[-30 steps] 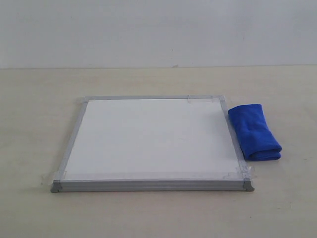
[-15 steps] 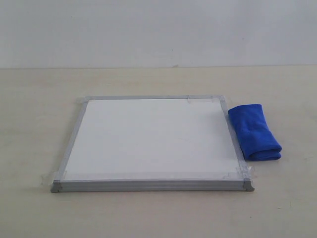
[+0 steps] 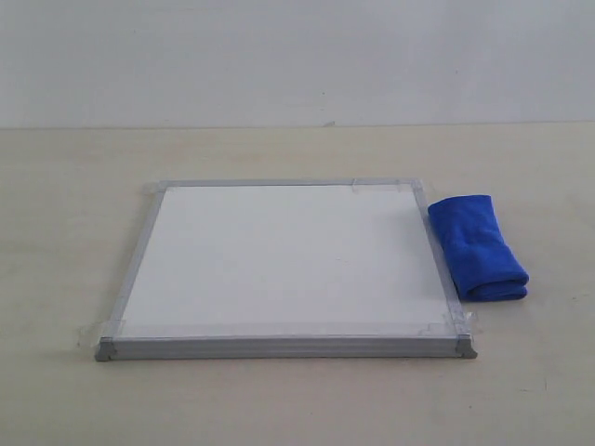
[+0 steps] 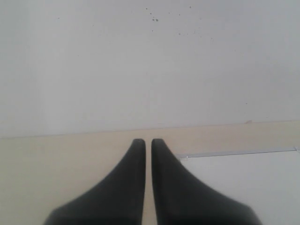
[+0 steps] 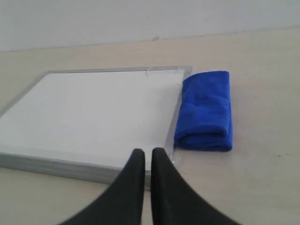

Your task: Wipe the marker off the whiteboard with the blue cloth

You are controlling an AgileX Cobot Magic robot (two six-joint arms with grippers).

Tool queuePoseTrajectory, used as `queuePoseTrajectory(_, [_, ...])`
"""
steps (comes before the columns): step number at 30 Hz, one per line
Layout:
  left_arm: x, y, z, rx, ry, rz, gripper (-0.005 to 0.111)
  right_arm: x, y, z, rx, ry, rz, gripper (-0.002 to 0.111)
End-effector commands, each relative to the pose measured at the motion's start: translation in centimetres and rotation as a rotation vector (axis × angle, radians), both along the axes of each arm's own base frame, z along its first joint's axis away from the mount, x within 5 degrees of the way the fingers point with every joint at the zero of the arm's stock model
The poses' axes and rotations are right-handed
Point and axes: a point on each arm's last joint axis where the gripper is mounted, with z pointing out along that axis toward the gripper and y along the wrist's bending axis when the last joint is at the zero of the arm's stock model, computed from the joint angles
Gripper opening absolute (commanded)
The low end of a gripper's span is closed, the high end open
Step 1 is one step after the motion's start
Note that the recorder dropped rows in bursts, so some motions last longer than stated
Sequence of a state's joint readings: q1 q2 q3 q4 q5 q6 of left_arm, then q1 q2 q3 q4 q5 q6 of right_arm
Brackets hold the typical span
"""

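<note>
The whiteboard lies flat on the table, silver-framed, with clear tape at its corners. Its white face shows no marker line in any view. The blue cloth lies folded on the table against the board's right edge, also in the right wrist view as the blue cloth beside the whiteboard. Neither arm appears in the exterior view. My right gripper is shut and empty, near the board's front right corner. My left gripper is shut and empty, with a corner of the whiteboard beside it.
A pale beige table carries everything, and a plain white wall rises behind it. Bare table surface lies to the left of the board, in front of it and right of the cloth.
</note>
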State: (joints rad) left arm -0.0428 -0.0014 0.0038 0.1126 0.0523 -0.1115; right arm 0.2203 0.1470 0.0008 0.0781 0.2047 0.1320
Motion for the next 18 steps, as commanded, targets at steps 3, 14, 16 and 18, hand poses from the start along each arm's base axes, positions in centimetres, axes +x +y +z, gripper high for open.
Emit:
queuePoseTrajectory(3, [0.0, 0.0, 0.1, 0.0, -0.003, -0.003, 0.004, -0.8, -0.2, 0.1, -0.126, -0.076, 0.033, 0.001])
queuePoseTrajectory(14, [0.0, 0.0, 0.1, 0.0, -0.003, -0.003, 0.004, -1.1, -0.9, -0.3, -0.144, -0.036, -0.089, 0.001])
queuePoseTrajectory(16, [0.0, 0.0, 0.1, 0.0, -0.003, -0.003, 0.004, -1.1, -1.1, -0.4, -0.148, -0.026, -0.113, 0.001])
queuePoseTrajectory(18, [0.0, 0.0, 0.1, 0.0, -0.003, -0.003, 0.004, -1.1, -1.2, -0.4, -0.148, -0.025, -0.126, 0.001])
